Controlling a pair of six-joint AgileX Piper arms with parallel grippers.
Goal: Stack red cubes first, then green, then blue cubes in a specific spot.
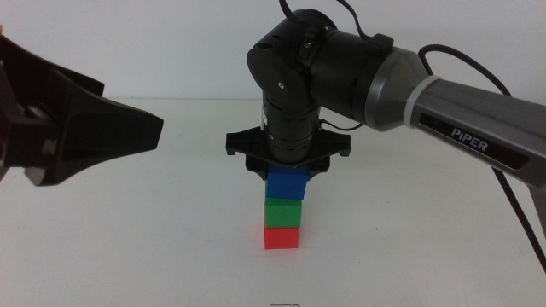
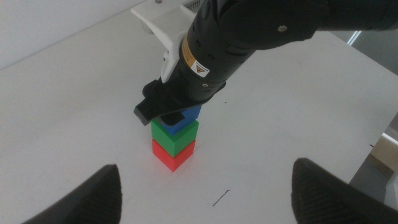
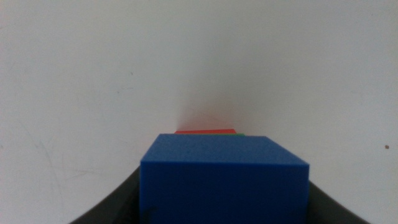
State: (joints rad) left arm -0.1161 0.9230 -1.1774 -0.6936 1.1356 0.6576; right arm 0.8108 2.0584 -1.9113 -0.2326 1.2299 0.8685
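Stack status: red cube [image 1: 281, 237] sits on the white counter [image 1: 171, 247], green cube [image 1: 282, 212] sits squarely on it, and blue cube [image 1: 287, 182] is on top of green with a slight offset toward the right arm's side in the middle view.

Right gripper [image 1: 287, 165] comes straight down over the tower, jaws flanking the blue cube on two opposite faces. Right wrist view shows the blue cube [image 3: 224, 180] filling the space between the dark jaws, with slivers of red and green peeking past its far edge. Reads as clenched on the blue cube, but you can't see clear contact gaps, so treat that as a judgement.

Left gripper [image 2: 205, 193] hangs back well apart from the tower, jaws spread wide and holding nothing; it's just watching.

Handling notes for you:
- Cubes look matte and foam-like: likely light, slightly compliant, grippy rather than slick. Not fragile.
- Light means the tower tips easily. Any sideways drag from a jaw will likely shift the blue cube or topple all three.
- Best hold is what you have: flat opposite side faces, mid-height, jaws parallel to the faces. Avoid corners.
- When you release, spread both jaws evenly and go straight up. Foam may cling to a pad, so lift slowly.
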